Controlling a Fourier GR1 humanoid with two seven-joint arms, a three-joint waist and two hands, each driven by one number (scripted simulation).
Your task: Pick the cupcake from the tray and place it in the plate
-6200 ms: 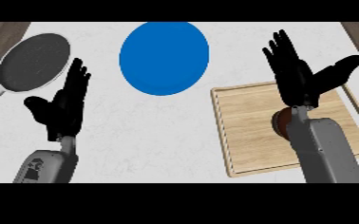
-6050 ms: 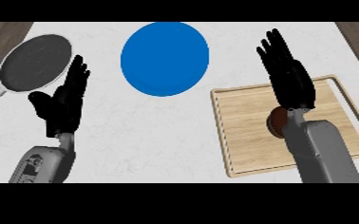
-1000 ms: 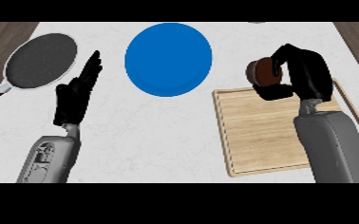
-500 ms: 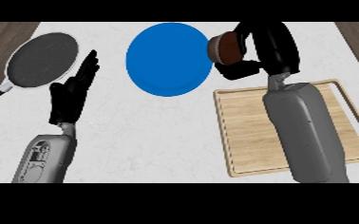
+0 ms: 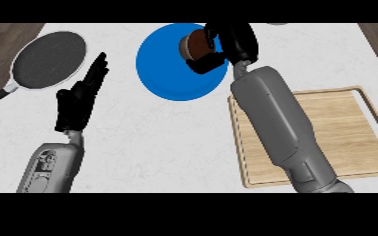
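A brown cupcake (image 5: 195, 45) is held over the right part of the blue plate (image 5: 168, 75), with my right hand (image 5: 232, 45) curled round it from the right. Whether the cupcake touches the plate I cannot tell. The right forearm stretches from the lower right across the wooden tray's (image 5: 332, 130) left edge; the tray's visible surface is bare. My left hand (image 5: 80, 97) rests open with fingers up at the left, between the pan and the plate.
A dark round frying pan (image 5: 48, 60) with a pale rim lies at the far left on the white counter. A wooden strip shows at the top left corner beyond the counter's edge.
My right hand has carried the cupcake from above the tray's far corner leftward and now holds it over the blue plate. The left hand has stayed open at the left.
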